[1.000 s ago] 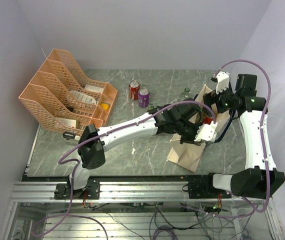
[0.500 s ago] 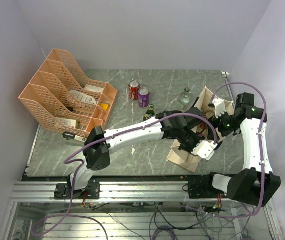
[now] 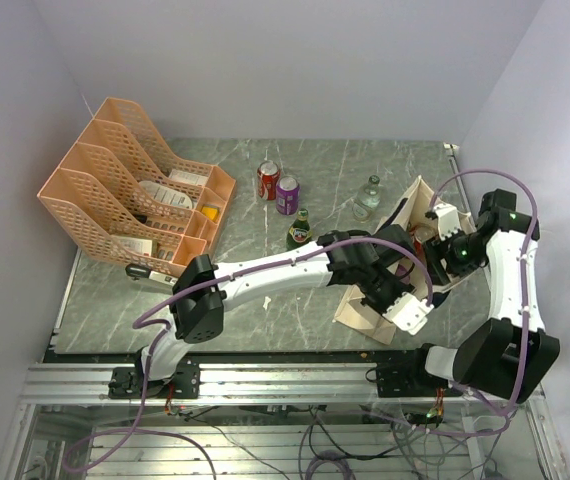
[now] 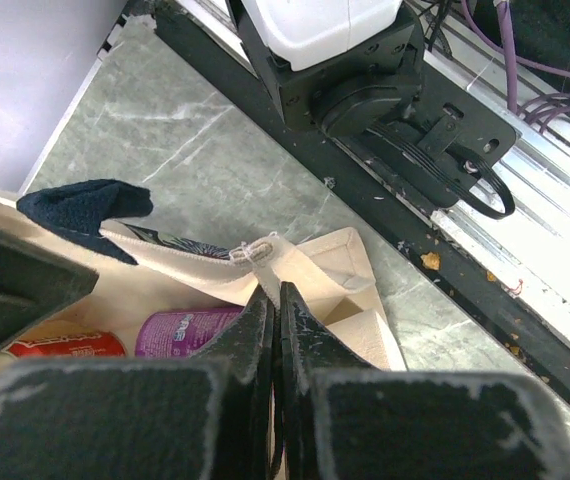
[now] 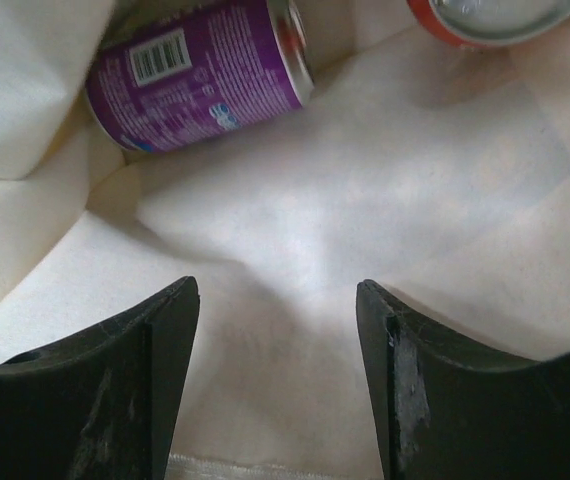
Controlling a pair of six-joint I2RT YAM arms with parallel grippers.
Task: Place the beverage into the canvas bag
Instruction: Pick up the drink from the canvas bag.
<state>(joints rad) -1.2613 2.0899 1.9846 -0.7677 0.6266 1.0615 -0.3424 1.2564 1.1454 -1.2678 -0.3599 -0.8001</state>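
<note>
Hand L (image 4: pixel 273 302) pinches canvas bag (image 4: pixel 337 268) rim; hand R (image 5: pixel 276 292) half-open inside.

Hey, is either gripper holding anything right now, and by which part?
The left gripper is shut on the canvas bag, pinching its cloth rim. The right gripper is open inside the bag, holding nothing.

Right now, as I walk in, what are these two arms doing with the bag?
The left gripper is shut on the cloth edge of the bag and holds it. The right gripper is inside the bag, open and empty. A purple can lies in the bag, with a red can near it. On the table, outside the bag, stand a second red can, a second purple can, a green bottle and a clear bottle.
</note>
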